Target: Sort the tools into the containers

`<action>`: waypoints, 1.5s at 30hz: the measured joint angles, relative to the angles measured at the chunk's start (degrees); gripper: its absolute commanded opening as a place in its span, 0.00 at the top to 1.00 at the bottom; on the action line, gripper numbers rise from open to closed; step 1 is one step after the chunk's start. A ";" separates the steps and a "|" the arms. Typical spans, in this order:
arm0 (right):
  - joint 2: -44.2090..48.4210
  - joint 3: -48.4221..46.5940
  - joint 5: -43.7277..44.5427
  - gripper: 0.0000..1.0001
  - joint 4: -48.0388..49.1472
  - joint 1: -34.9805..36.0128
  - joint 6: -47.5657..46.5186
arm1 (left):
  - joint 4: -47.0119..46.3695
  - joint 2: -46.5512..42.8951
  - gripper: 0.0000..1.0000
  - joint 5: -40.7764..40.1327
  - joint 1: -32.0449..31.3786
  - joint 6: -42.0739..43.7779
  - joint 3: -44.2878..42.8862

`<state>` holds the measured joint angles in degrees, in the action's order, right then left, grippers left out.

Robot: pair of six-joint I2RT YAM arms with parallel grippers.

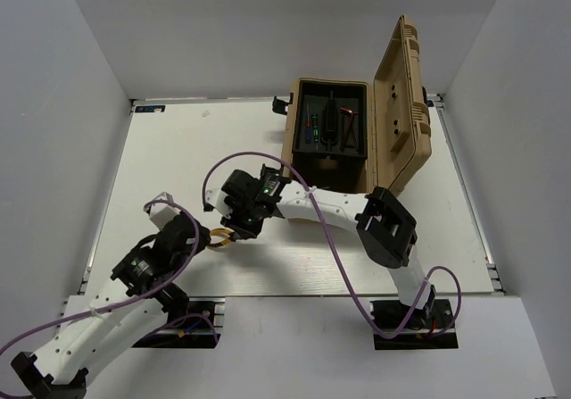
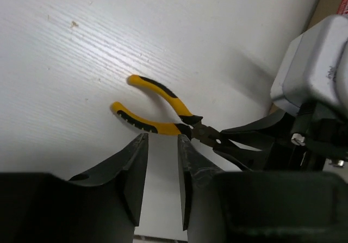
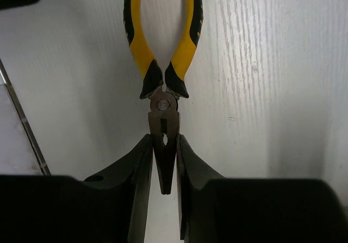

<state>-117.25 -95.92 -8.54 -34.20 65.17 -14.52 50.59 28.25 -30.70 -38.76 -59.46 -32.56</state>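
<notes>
The yellow-and-black-handled pliers (image 1: 220, 236) are low over the white table, left of centre. My right gripper (image 1: 239, 232) is shut on their dark nose. In the right wrist view the fingers (image 3: 142, 161) pinch the nose, below the pivot of the pliers (image 3: 163, 106), and the handles point away. My left gripper (image 2: 162, 139) is open and empty, just short of the handles of the pliers (image 2: 163, 92). The tan toolbox (image 1: 288, 140) stands open at the back. Its black tray holds a blue-handled screwdriver (image 1: 310, 122) and reddish bent rods (image 1: 350, 127).
The toolbox lid (image 1: 406, 104) stands upright on the box's right side. The right arm (image 1: 330, 207) stretches leftward across the table in front of the box. A purple cable (image 1: 268, 162) loops above it. White walls enclose the table at the back and sides.
</notes>
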 measured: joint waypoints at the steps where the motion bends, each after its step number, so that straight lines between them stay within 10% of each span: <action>1: 0.00 0.66 -0.07 1.00 -0.02 -0.20 0.17 | -0.02 0.31 0.62 0.31 0.00 -0.98 0.26; 19: 1.73 5.53 -2.45 1.00 3.08 -1.51 2.14 | -8.59 4.26 0.41 11.37 0.00 -24.63 13.79; 45: 3.32 6.91 -4.96 1.00 3.96 -1.84 3.61 | -16.55 4.66 0.41 8.96 0.00 -38.66 20.15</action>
<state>-113.93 -89.01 -13.50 -30.24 63.33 -10.92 34.04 32.91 -21.74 -38.76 -98.13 -12.40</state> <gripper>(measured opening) 0.252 0.594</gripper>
